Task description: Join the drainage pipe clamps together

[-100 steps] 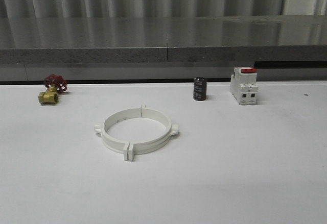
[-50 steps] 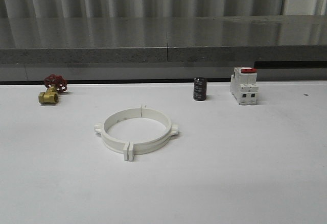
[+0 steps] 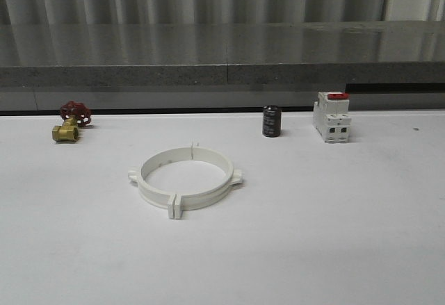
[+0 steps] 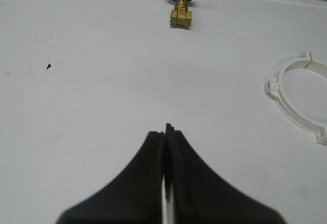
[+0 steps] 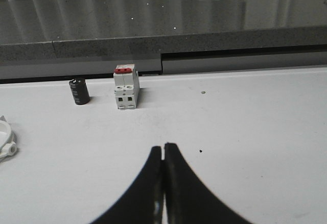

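The two white drainage pipe clamps (image 3: 185, 178) lie on the table left of centre, closed into one ring with their end tabs meeting at front and back. Part of that ring (image 4: 299, 97) appears in the left wrist view, and a sliver of it (image 5: 5, 140) in the right wrist view. My left gripper (image 4: 164, 130) is shut with nothing in it, above bare table well away from the ring. My right gripper (image 5: 163, 146) is also shut and empty, over bare table with the breaker ahead of it.
A brass valve with a red handwheel (image 3: 69, 121) sits at the back left. A black cylinder (image 3: 272, 121) and a white breaker with a red top (image 3: 332, 117) stand at the back right. A grey ledge (image 3: 222, 76) runs behind the white table (image 3: 334, 235).
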Robot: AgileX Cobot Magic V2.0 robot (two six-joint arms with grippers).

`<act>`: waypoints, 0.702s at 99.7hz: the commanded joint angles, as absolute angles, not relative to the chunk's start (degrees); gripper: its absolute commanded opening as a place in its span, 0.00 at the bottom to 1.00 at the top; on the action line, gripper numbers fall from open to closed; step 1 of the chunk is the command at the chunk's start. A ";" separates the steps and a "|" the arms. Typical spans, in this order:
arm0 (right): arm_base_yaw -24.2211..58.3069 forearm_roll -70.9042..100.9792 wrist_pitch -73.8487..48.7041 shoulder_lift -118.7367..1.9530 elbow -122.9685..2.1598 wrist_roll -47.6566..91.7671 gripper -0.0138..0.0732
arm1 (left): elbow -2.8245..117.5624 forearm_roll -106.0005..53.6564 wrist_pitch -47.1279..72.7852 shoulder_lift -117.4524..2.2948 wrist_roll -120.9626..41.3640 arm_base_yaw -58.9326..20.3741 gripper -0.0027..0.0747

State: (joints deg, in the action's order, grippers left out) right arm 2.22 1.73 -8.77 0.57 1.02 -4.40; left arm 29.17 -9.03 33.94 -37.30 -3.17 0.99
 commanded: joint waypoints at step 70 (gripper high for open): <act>1.89 -1.11 0.53 1.71 0.61 -7.12 0.08 | 30.67 -10.10 30.42 -37.13 -3.24 0.58 0.01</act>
State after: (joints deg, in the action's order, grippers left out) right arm 2.22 -0.56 -4.52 0.57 1.56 -7.07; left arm 29.17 -9.03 33.94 -37.30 -3.17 0.99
